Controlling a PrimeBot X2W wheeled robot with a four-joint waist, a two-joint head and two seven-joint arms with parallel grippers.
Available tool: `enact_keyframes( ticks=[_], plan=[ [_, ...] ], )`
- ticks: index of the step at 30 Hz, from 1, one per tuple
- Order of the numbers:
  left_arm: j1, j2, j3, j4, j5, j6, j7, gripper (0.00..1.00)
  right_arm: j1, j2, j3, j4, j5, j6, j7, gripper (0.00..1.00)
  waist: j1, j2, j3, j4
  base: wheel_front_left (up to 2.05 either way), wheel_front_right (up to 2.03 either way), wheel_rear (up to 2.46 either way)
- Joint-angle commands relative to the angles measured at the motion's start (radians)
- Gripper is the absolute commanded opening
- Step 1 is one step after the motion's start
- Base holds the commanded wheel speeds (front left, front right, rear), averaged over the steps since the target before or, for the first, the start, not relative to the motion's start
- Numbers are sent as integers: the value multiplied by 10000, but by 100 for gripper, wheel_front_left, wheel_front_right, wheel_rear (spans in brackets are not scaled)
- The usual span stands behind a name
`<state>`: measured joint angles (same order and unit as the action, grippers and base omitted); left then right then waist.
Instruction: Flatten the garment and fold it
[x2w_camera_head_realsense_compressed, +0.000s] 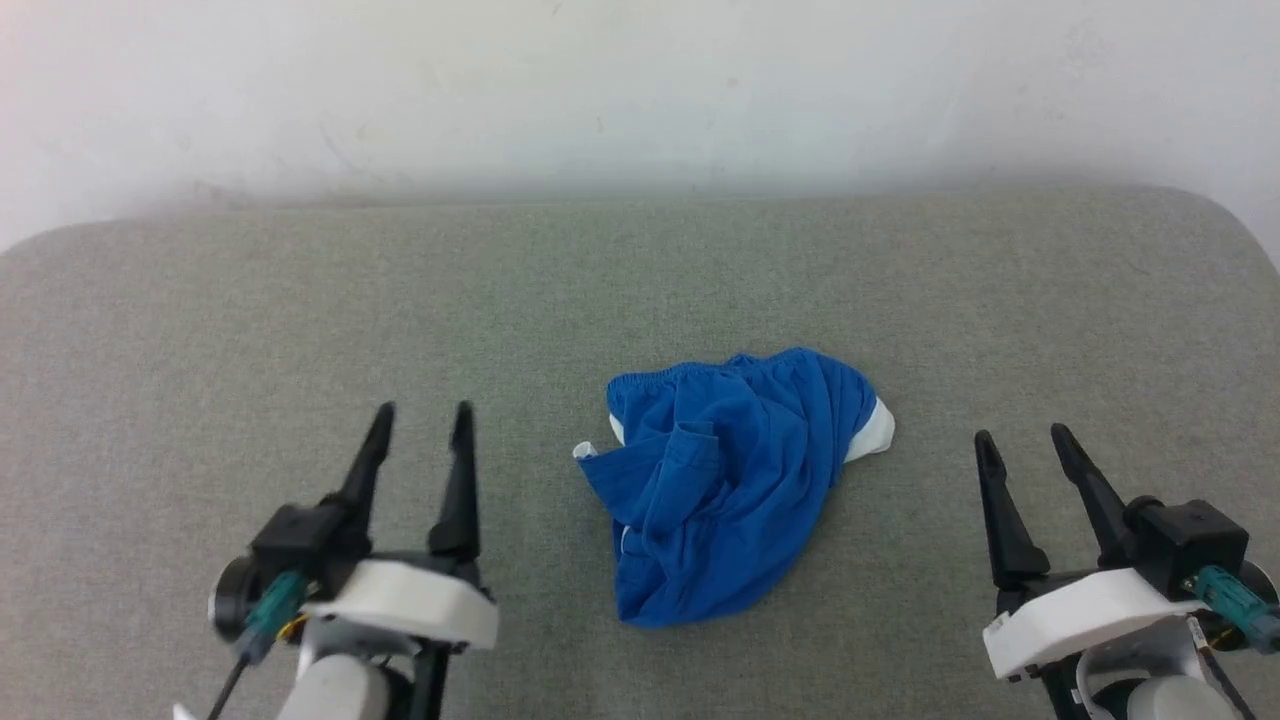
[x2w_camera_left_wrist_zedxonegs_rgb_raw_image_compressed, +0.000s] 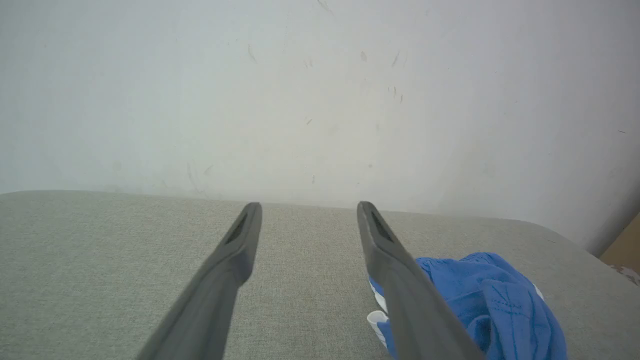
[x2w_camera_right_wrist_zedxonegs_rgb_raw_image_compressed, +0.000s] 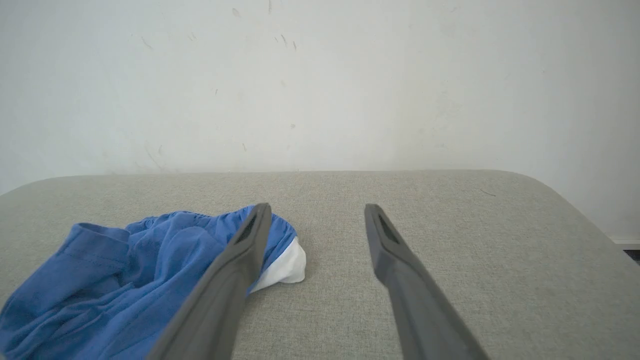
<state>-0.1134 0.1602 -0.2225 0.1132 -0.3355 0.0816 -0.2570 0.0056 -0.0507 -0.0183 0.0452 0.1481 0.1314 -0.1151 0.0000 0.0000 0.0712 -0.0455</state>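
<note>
Left gripper (x2w_camera_head_realsense_compressed: 423, 407) and right gripper (x2w_camera_head_realsense_compressed: 1020, 432) stand spread and empty, well clear either side of the garment (x2w_camera_head_realsense_compressed: 725, 490), crumpled midway on the grey pad (x2w_camera_head_realsense_compressed: 200, 330); judged risk: pinching several bunched layers together would drag the heap rather than flatten it

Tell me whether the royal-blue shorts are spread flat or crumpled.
Crumpled: the royal-blue soft shorts lie in a wrinkled heap on the grey fabric surface, layers overlapping, white trim poking out at one side.
</note>
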Motion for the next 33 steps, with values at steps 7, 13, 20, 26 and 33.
enact_keyframes(
  ticks=[7,13,20,26,33],
  plan=[
    [873,107,473,-618,216,-162,-46,100,-238,5,315,124,-422,-7,721,100,0,0,-46,319,0,0,0],
    [1028,-80,494,-661,395,-359,-46,100,-1324,-67,1186,1092,-195,-7,2637,100,0,0,3,684,0,0,0],
    [788,-292,458,-488,551,-582,-47,100,-3362,-439,2556,3086,616,-7,4349,100,0,0,185,1017,0,0,0],
    [722,-361,561,-380,657,-766,-47,100,-4403,-583,3146,4914,1273,-7,4812,0,0,0,221,1160,0,0,0],
    [881,-322,753,-344,956,-699,-47,100,-4240,-893,2793,4378,1558,-7,3540,0,0,0,152,955,0,0,0]
  ],
)
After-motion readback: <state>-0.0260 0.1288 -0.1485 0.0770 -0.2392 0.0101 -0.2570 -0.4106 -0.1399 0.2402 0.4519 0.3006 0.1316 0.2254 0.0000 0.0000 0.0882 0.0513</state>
